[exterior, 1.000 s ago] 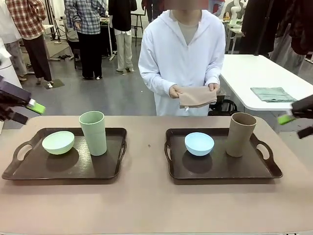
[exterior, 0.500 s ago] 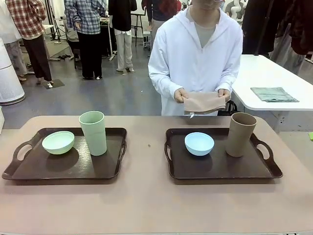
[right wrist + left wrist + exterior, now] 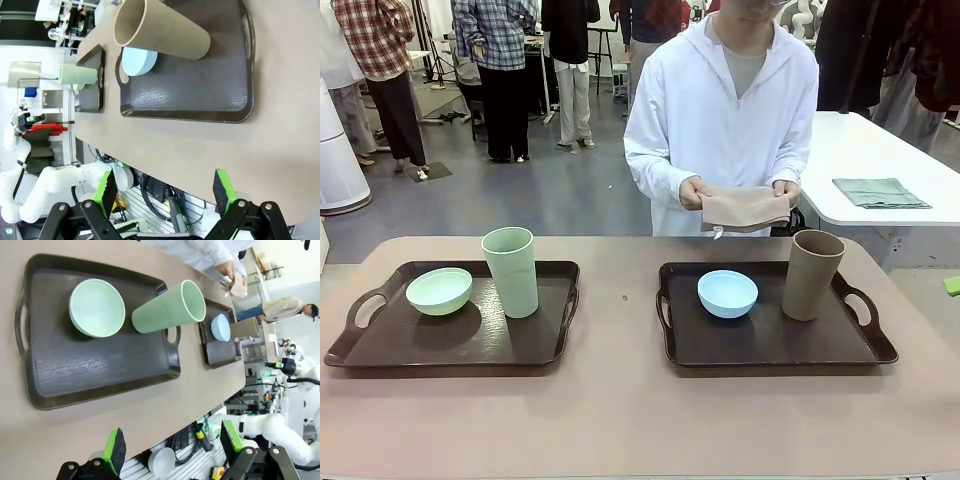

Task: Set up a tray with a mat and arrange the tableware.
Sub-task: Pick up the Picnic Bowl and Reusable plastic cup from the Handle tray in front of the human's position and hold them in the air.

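Observation:
Two dark brown trays lie on the table. The left tray [image 3: 380, 345] carries a pale green bowl [image 3: 439, 291] and a pale green tumbler [image 3: 510, 271]. On the right tray [image 3: 770, 350] sit a light blue bowl [image 3: 727, 293] and a tan tumbler [image 3: 812, 274]. Across the table a person holds a folded tan mat [image 3: 745, 207] in both hands. My left gripper [image 3: 172, 447] hovers open, high over the table's near side by the left tray [image 3: 100, 375]. My right gripper [image 3: 165, 191] is open above the table beside the right tray [image 3: 190, 95]. One of its pads [image 3: 952, 285] peeks in at the front view's right edge.
A white table behind on the right bears a folded green cloth [image 3: 880, 192]. Bare tabletop [image 3: 620, 420] runs between the trays and along the near edge. Other people stand far back on the left.
Both grippers pulled back from the front view's side edges; just a pad of the right one still shows. The person stepped to the right, still holding the mat.

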You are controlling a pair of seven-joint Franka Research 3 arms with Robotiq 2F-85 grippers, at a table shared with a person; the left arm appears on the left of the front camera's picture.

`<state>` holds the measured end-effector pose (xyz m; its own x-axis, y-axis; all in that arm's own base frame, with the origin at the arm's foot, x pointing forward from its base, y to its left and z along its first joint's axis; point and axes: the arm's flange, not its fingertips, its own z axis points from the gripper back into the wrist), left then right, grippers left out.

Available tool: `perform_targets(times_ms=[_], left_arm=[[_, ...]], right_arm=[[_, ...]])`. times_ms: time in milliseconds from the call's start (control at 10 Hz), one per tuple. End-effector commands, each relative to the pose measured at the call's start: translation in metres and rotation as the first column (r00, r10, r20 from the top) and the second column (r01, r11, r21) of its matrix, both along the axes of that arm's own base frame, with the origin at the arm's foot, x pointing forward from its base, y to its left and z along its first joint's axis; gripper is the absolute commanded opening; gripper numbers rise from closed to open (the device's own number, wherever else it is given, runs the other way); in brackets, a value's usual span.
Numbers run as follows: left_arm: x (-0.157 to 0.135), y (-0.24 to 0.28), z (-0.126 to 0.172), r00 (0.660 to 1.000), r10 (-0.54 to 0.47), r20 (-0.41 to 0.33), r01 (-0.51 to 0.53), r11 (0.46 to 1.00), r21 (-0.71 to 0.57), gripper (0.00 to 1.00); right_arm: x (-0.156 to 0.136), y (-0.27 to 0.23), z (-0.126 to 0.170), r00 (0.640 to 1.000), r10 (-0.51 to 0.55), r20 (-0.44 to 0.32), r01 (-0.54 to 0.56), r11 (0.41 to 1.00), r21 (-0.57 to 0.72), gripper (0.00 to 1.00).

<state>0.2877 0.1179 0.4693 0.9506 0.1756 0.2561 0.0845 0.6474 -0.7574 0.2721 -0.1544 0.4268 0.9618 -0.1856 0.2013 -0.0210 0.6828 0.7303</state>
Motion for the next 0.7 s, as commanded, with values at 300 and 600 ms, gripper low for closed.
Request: perform_targets(times_ms=[300, 600], left_arm=[[0.0000, 0.0008, 0.0029, 1.000, -0.003, 0.024, 0.004, 1.000, -0.008, 1.00], [0.0000, 0.0008, 0.0029, 1.000, -0.003, 0.024, 0.004, 1.000, -0.008, 1.00]], right_arm=[[-0.0008, -0.0024, 0.0008, 1.000, 0.007, 0.025, -0.007, 1.000, 0.025, 1.00], [-0.0008, -0.0024, 0.0008, 1.000, 0.007, 0.025, -0.007, 1.000, 0.025, 1.00]])
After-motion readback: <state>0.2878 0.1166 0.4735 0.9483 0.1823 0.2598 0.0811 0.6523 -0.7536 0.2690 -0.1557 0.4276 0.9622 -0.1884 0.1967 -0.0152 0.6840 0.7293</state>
